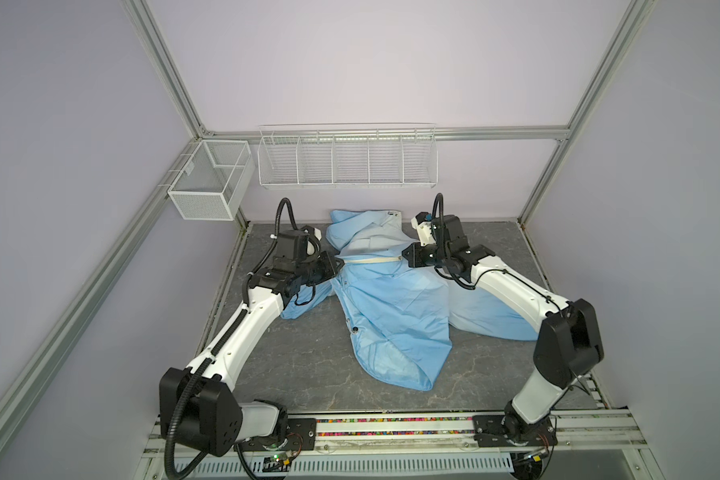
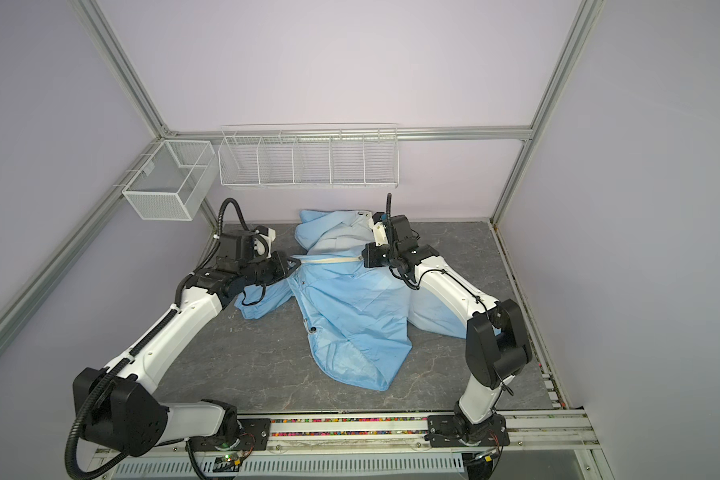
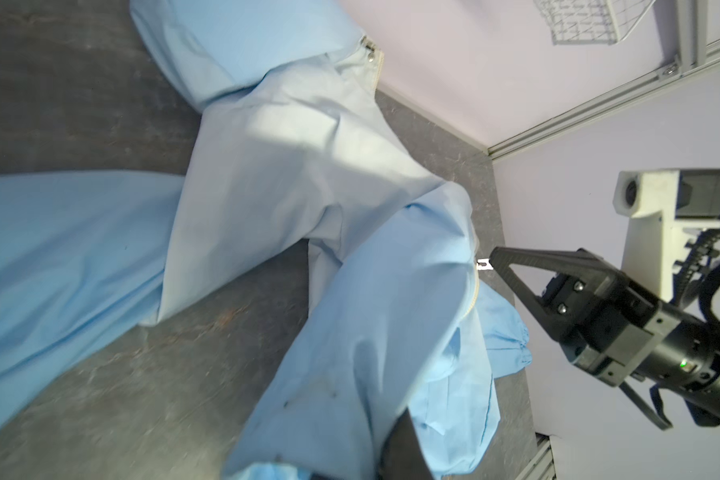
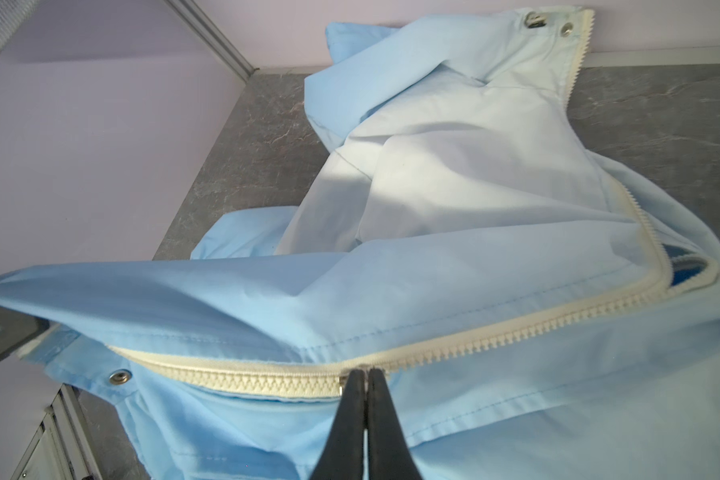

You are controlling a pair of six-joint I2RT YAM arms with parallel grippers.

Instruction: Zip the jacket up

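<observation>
The light-blue jacket (image 1: 391,303) lies crumpled on the grey marbled desk (image 1: 308,365), in the middle and toward the back wall, between the 2 arms. In both top views a part of its cream zipper (image 1: 371,259) is pulled into a straight line from left to right. This part is lifted a little above the rest of the cloth, with 1 tool at each end.

The left tool (image 1: 337,262) has its fingers pressed together on the jacket at the left end of this line. In the right wrist view it shows only at the picture's edge, and the blue cloth with the end of the zipper tape goes into it.

The right tool (image 4: 364,380) is also closed. Its 2 black fingers meet with no gap and pinch the zipper pull (image 3: 484,264), which shows as a small pale tab at the fingertips in the left wrist view. Between the left tool and the pull the teeth are joined. Past the pull the 2 rows of teeth are apart, and 1 row runs up to the collar, where a metal snap (image 4: 565,28) sits.

1 sleeve (image 1: 304,303) lies under the left forearm. A paler part of the jacket lies under the right arm. On the back wall hangs a white wire rack (image 1: 348,158) with 5 compartments, and a mesh basket (image 1: 208,183) hangs to its left.
</observation>
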